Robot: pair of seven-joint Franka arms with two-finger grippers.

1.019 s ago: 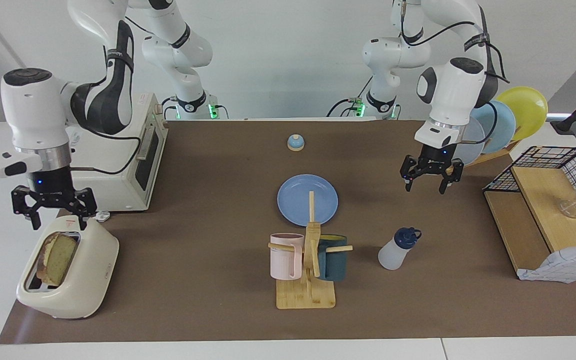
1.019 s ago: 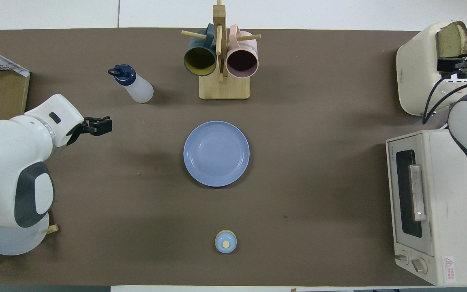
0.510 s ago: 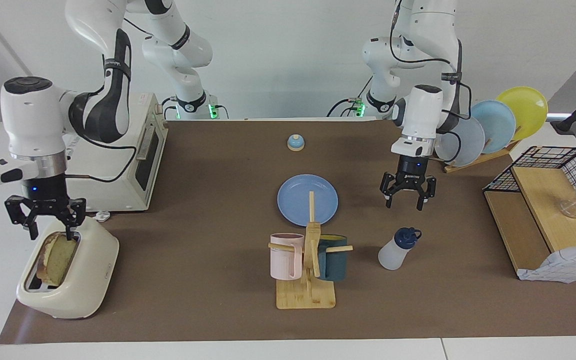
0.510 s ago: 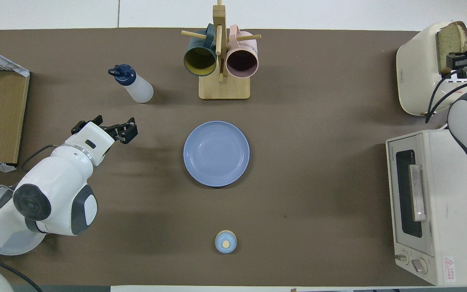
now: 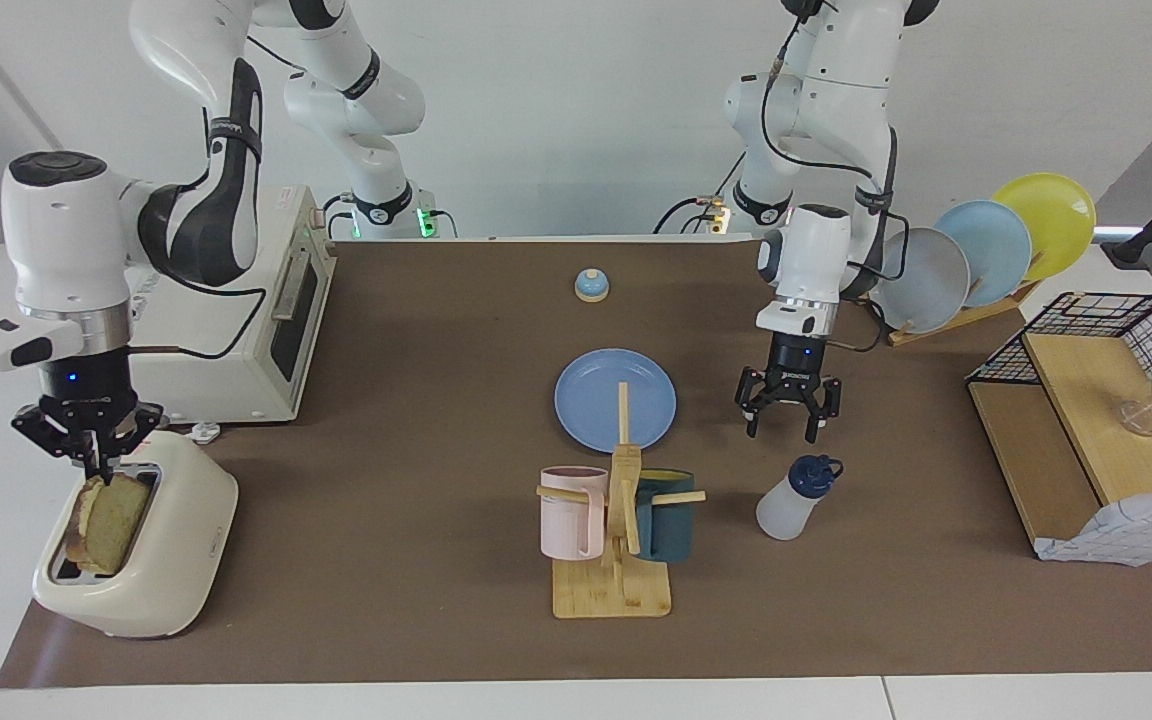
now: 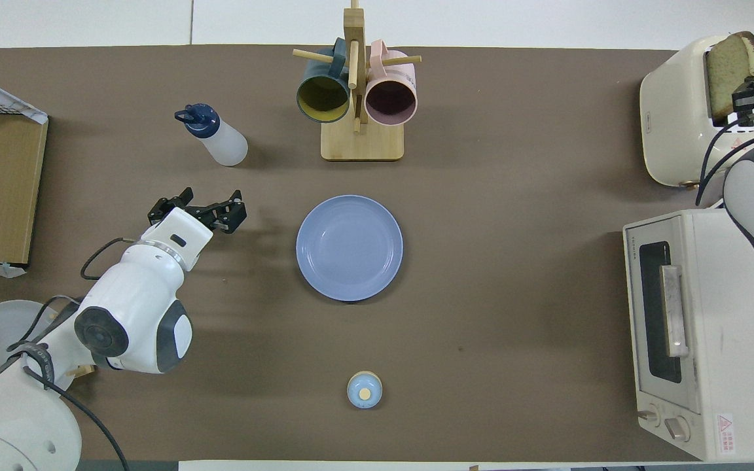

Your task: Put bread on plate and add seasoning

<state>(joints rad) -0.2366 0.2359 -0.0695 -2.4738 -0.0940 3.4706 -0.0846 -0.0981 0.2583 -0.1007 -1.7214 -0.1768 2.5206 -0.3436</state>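
One round medium-blue plate [image 5: 615,399] lying flat; three plates standing upright, grey-blue [image 5: 926,280], light blue [image 5: 988,250] and yellow [image 5: 1048,222]. Two mugs on a wooden tree, pink [image 5: 570,512] and dark teal [image 5: 666,518]. One tan bread slice [image 5: 108,507], one white navy-capped bottle [image 5: 796,496], one blue-domed bell [image 5: 591,285].

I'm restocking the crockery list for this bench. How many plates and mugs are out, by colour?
Medium-blue plate, flat on the table: 1
Grey plate, upright in the rack: 1
Light blue plate, in the rack: 1
Yellow plate, in the rack: 1
Pink mug: 1
Dark teal mug: 1
Total: 6
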